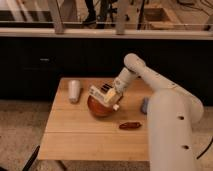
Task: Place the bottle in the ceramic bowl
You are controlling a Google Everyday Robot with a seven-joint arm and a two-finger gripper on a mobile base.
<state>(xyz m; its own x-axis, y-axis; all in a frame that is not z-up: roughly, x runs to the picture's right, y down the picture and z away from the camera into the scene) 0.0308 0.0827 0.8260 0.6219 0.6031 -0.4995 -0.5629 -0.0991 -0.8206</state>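
The reddish-orange-brown ceramic bowl (99, 108) stands near the middle of the wooden table (80, 135). My gripper (107, 92) reaches in from the right and hangs just over the bowl's top rim. It is slightly open around the cream-white bottle (100, 96), which lies tilted across the top of the bowl, one end toward the left and the other toward the lower right. The bowl's inside is mostly hidden behind the bottle and gripper.
A plain white tapered cylinder (74, 91) stands at the table's back left. A small dark red oblong thing (130, 125) lies right of the bowl toward the front. A grey-blue object (144, 105) sits at the right edge, partly behind my arm. A dark counter runs behind the table.
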